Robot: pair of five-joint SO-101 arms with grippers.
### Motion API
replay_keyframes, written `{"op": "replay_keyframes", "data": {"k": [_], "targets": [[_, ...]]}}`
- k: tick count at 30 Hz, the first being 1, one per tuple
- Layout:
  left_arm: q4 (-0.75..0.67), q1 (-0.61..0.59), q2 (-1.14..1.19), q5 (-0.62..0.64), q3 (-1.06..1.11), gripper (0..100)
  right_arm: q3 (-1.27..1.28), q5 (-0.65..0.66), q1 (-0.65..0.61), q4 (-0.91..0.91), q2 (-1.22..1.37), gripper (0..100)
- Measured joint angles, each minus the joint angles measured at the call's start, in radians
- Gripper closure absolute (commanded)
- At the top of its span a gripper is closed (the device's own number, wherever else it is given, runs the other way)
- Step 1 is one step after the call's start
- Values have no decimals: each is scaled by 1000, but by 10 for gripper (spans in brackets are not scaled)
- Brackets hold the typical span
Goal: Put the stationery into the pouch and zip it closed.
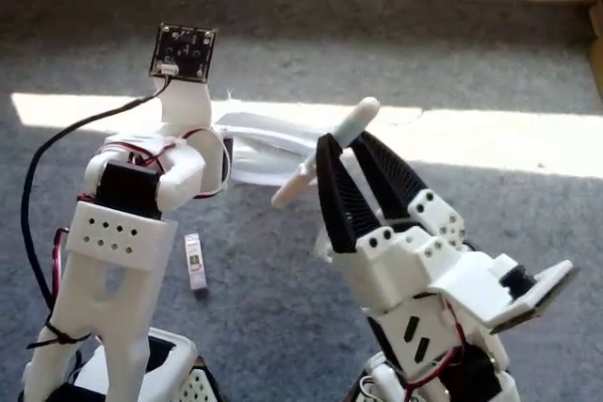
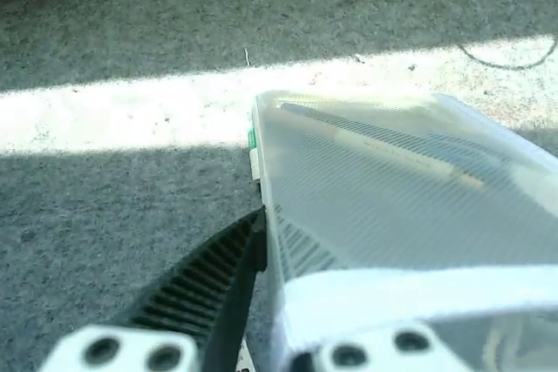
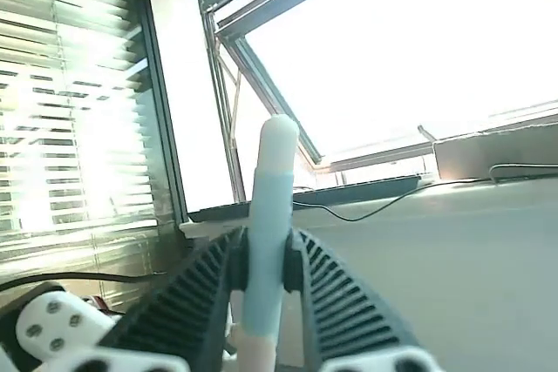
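while pinched mid-shaft by right gripper, pen raised, long axis slanting down toward pouch | pouch just beside pen's lower end, on left arm's side | left gripper clamped on pouch edge | opening not made out

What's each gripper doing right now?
Left gripper: closed on the pouch edge.
Right gripper: closed, holding the pen.
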Motion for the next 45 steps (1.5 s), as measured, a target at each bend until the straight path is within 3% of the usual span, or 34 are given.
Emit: {"op": "replay_keyframes", "data": {"k": [5, 10, 15, 32, 39, 45], "targets": [[-5, 2, -12, 0, 35, 989, 120, 0, -18, -221, 2, 993], [2, 5, 3, 2, 49, 989, 178, 0, -23, -313, 5, 993], [2, 3, 3, 2, 51, 989, 244, 112, -23, -411, 5, 993], [2, 3, 3, 2, 51, 989, 345, 147, -23, -453, 21, 993], [2, 3, 3, 2, 51, 989, 345, 147, -23, -609, 184, 993], [2, 3, 3, 2, 51, 989, 345, 147, -3, -637, 285, 954]]}}
